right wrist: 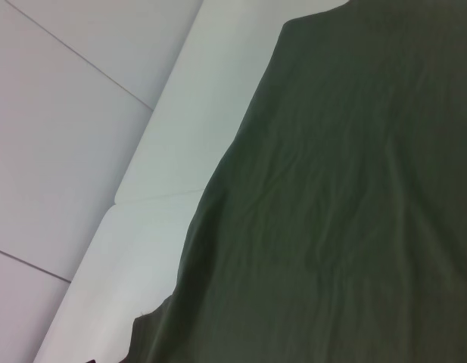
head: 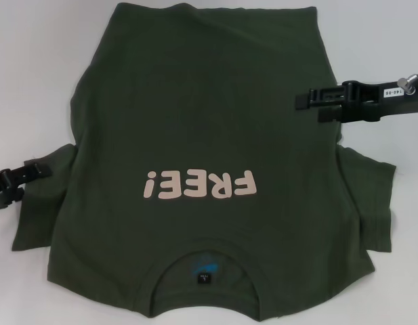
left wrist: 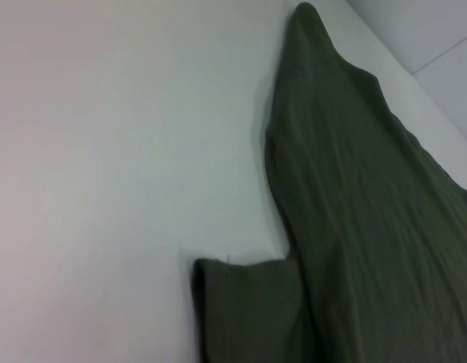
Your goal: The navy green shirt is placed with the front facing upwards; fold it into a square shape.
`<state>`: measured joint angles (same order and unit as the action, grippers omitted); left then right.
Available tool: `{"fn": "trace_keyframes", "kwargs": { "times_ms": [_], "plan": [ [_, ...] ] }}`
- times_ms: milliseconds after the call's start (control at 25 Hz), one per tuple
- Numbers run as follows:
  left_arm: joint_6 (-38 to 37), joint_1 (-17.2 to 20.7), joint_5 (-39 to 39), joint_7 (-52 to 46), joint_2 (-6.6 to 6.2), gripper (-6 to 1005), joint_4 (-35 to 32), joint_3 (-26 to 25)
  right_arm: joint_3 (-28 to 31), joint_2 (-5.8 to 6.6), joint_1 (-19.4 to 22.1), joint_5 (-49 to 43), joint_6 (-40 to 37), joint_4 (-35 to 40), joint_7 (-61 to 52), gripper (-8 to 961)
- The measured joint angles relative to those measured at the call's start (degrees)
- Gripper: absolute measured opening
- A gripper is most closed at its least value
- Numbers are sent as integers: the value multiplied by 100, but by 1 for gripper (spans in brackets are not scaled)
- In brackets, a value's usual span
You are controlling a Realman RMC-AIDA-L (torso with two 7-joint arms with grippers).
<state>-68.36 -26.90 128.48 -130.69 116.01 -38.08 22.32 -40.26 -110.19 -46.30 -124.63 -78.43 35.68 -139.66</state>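
The navy green shirt (head: pixel 195 101) lies flat on the white table, front up, its collar and blue label (head: pixel 204 276) at the near edge and its hem at the far edge. The pink "FREE!" print (head: pixel 198 184) reads upside down. Both sleeves are spread out, left (head: pixel 43 210) and right (head: pixel 368 196). My left gripper (head: pixel 22 177) is open at the outer edge of the left sleeve and holds nothing. My right gripper (head: pixel 309 108) is open and hovers over the shirt's right side. The shirt's left side (left wrist: pixel 354 212) and right side (right wrist: pixel 339 212) show in the wrist views.
The white table (left wrist: pixel 104 151) shows bare beside the left sleeve (left wrist: pixel 248 310) and along the shirt's right side (right wrist: pixel 157 166). The table's edge and pale floor tiles (right wrist: pixel 59 113) lie beyond it in the right wrist view.
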Motion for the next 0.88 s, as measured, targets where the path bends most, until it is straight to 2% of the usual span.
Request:
{"fn": "trace_keyframes", "kwargs": {
  "times_ms": [400, 640, 880],
  "plan": [
    [28, -72, 152, -263, 3, 813, 28, 230, 8, 21, 44, 26, 4, 0, 0, 852],
    [82, -81, 213, -278, 1, 590, 5, 263, 13, 26, 77, 27, 4, -1, -7, 852],
    [142, -79, 222, -265, 6, 461, -6, 286, 29, 33, 88, 27, 4, -5, -8, 852]
  ]
}}
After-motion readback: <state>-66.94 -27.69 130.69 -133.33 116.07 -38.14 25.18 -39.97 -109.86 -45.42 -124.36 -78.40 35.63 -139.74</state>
